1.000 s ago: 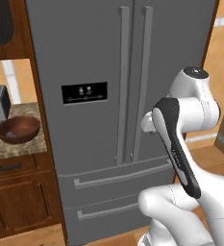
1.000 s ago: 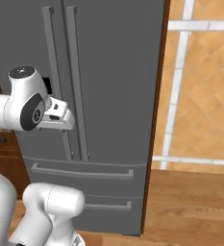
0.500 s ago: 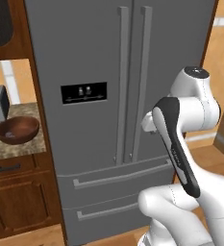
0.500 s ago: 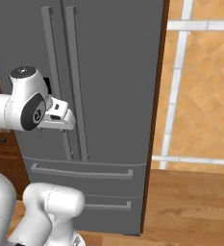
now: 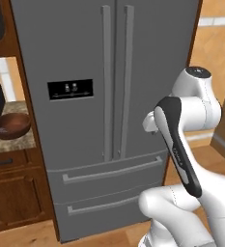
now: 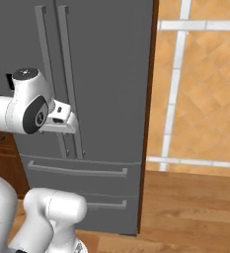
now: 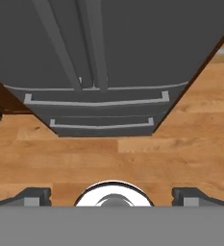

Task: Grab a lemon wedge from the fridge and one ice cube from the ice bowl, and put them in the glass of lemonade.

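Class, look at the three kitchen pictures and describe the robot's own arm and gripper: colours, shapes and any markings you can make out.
The arm is glossy white, built from rounded, bulbous segments. A long dark grey strip runs along one link, and a round dark grey cap covers a joint. The hand is a boxy pale block. The gripper ends in two small dark grey fingertips. No cables or lettering are visible.

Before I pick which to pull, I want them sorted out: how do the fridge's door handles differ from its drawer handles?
The door handles stand upright as a close pair at the fridge's middle seam; the drawer handles lie level, one above the other, near the bottom. The door handles are darker grey, the drawer handles paler. Both are slim bars on closed fronts.
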You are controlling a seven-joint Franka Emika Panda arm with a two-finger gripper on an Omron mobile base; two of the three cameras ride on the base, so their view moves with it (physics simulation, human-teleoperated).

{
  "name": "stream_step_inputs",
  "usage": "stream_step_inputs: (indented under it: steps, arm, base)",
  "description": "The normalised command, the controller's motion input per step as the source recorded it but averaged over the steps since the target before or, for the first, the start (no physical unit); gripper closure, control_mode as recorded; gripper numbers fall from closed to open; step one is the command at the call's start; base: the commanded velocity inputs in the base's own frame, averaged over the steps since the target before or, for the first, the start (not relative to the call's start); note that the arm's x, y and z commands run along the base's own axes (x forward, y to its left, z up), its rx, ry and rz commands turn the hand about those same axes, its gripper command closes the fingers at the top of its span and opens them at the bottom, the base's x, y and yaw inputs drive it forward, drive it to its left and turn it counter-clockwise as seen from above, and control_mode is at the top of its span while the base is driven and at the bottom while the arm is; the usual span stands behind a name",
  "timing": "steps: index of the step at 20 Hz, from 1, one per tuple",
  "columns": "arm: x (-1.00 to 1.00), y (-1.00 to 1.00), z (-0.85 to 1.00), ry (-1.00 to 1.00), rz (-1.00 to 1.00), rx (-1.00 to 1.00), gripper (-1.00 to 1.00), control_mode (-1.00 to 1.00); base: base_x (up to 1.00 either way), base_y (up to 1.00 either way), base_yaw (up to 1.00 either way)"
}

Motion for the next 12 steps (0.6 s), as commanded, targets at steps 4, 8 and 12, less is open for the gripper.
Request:
stream_step_inputs:
  steps: [4,8,12]
  arm:
    - [0.0,0.0,0.0,0.0,0.0,0.0,-1.0,1.0]
    - [0.0,0.0,0.0,0.0,0.0,0.0,-1.0,1.0]
    - [0.0,0.0,0.0,0.0,0.0,0.0,-1.0,1.0]
  base:
    - [-0.24,0.15,0.05]
    - [0.21,0.42,0.07]
    - [0.17,0.34,0.06]
